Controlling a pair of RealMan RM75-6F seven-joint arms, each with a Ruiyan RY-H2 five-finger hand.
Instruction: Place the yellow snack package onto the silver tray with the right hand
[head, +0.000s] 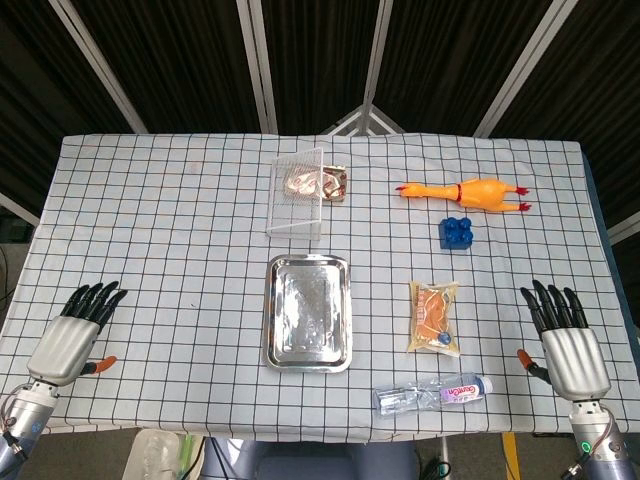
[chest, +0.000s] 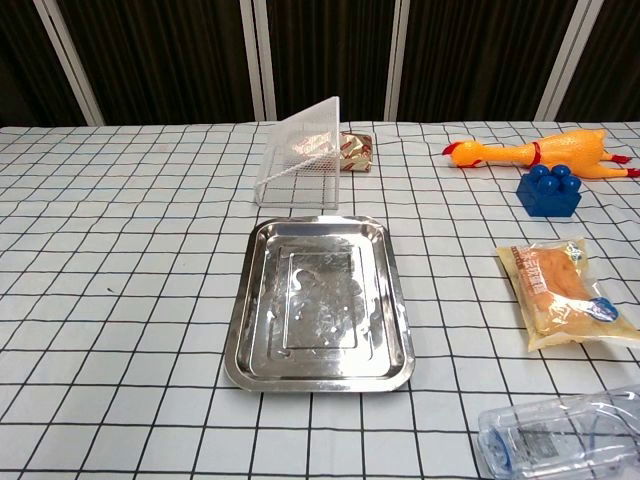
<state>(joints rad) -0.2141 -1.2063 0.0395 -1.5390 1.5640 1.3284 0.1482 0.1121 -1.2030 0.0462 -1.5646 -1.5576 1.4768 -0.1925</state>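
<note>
The yellow snack package (head: 434, 316) (chest: 565, 290) lies flat on the checked cloth, to the right of the silver tray (head: 308, 311) (chest: 318, 300), with a gap between them. The tray holds nothing. My right hand (head: 564, 339) is held above the table near the front right corner, fingers spread, well to the right of the package and holding nothing. My left hand (head: 76, 333) is held above the table near the front left corner, fingers apart and empty. Neither hand shows in the chest view.
A plastic water bottle (head: 434, 393) (chest: 565, 434) lies at the front edge below the package. A blue brick (head: 457, 232) (chest: 547, 190) and a rubber chicken (head: 465, 192) (chest: 535, 153) sit behind it. A clear plastic basket (head: 299, 190) (chest: 298, 155) and a foil packet (head: 335, 185) (chest: 355, 152) stand behind the tray.
</note>
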